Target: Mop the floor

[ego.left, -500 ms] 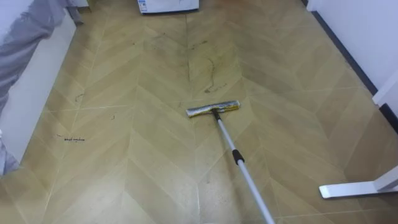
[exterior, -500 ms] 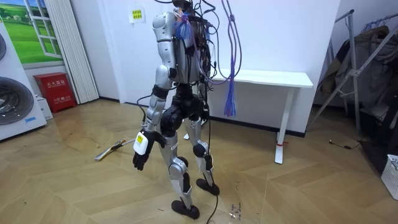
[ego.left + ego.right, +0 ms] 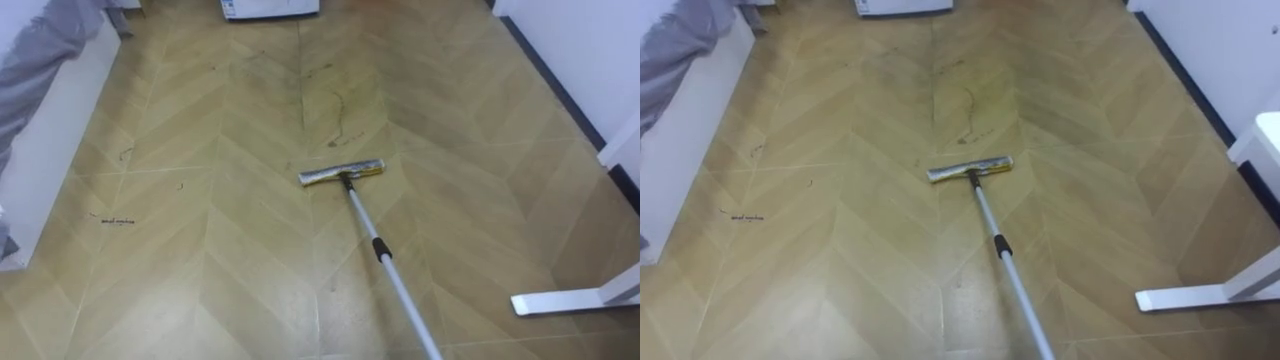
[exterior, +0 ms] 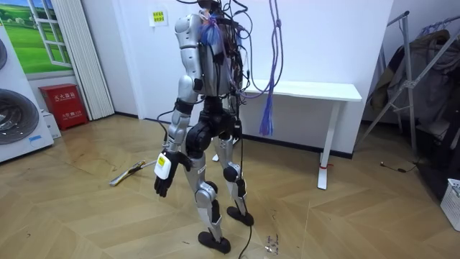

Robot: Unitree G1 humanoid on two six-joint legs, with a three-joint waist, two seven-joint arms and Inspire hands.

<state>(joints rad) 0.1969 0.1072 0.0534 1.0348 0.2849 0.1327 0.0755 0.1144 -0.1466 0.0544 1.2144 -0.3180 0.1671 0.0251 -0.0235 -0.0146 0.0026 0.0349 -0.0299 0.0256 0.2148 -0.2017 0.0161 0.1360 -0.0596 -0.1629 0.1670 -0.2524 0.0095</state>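
Note:
A flat mop lies on the wooden floor. Its yellowish head (image 3: 342, 173) is in the middle of the left eye view, and the silver pole (image 3: 395, 285) with a black collar runs to the lower right edge. In the room view the mop (image 4: 133, 171) rests on the floor in front of me, toward that view's left. I stand upright facing it. My left hand (image 4: 164, 180) hangs at my side with relaxed fingers and holds nothing. Dark scuff marks (image 3: 340, 112) streak the floor beyond the mop head.
A white bed with grey cloth (image 3: 40, 70) runs along my left. A white appliance base (image 3: 270, 8) stands ahead. The white table's foot (image 3: 575, 300) lies at my right, under the table (image 4: 316, 91). A wall with a dark skirting (image 3: 560, 85) closes the right.
The eye view has shifted a little. The mop lies where it was and my left hand hangs as before.

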